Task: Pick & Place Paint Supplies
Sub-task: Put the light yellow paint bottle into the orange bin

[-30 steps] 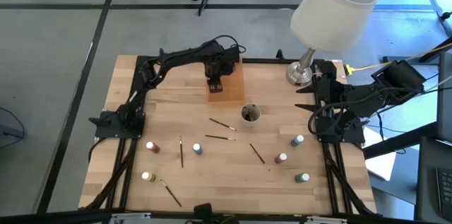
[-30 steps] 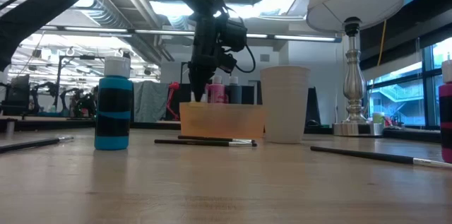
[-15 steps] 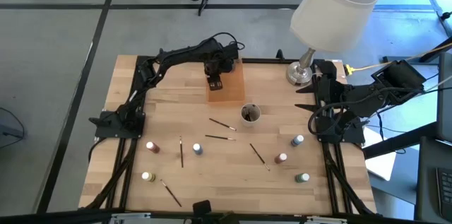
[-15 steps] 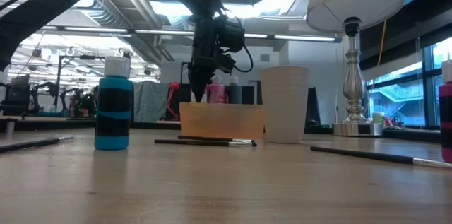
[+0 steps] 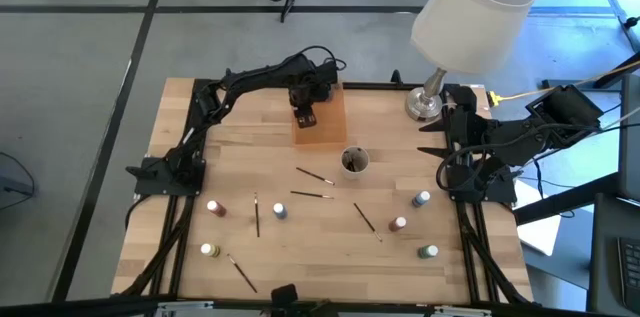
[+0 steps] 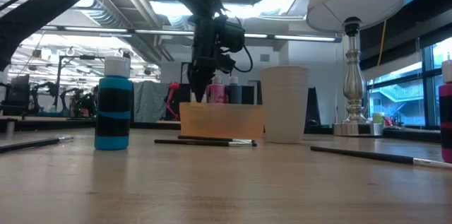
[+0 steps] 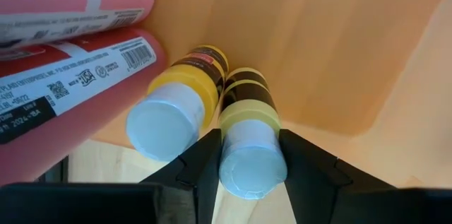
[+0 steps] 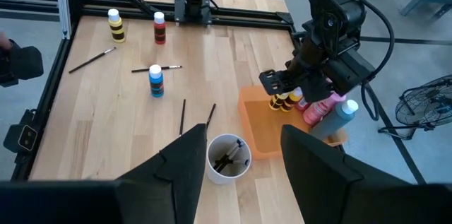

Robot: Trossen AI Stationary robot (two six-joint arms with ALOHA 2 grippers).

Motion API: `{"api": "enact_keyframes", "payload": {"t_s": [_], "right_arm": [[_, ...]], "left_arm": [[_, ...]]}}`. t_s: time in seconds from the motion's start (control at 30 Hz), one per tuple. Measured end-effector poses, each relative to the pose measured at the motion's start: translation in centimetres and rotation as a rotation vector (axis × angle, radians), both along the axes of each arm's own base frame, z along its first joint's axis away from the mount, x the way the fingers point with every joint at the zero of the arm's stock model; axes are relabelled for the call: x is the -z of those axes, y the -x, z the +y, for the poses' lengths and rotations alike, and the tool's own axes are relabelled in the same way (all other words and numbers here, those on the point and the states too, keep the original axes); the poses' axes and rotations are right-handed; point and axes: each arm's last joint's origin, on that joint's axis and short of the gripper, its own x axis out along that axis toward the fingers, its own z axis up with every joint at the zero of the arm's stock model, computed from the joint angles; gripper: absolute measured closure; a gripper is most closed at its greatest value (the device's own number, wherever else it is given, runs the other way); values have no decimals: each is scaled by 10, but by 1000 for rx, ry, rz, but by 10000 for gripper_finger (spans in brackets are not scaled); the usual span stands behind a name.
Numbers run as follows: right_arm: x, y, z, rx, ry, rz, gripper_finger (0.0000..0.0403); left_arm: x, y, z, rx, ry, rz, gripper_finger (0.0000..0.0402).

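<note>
Two yellow bottles (image 7: 212, 100) in tray (image 7: 339, 47)

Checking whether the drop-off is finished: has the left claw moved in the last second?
No: the left claw has stayed in place over the orange tray, its tip sitting at the same spot against the tray rim in the low view.

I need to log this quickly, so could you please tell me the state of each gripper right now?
Left gripper: around a yellow bottle in the orange tray; grip cannot be told.
Right gripper: open, empty, at the table's right edge.
</note>
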Motion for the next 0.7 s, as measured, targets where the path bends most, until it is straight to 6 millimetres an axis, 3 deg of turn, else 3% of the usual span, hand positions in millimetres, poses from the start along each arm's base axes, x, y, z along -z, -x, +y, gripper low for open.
{"api": "enact_keyframes", "payload": {"t_s": [0.4, 0.7], "right_arm": [[0, 0, 0, -3, -9, 2, 216], [1, 0, 1, -15, -19, 12, 216]], "left_arm": [[0, 0, 0, -4, 10, -4, 264], [1, 3, 5, -50, 27, -17, 240]]}}
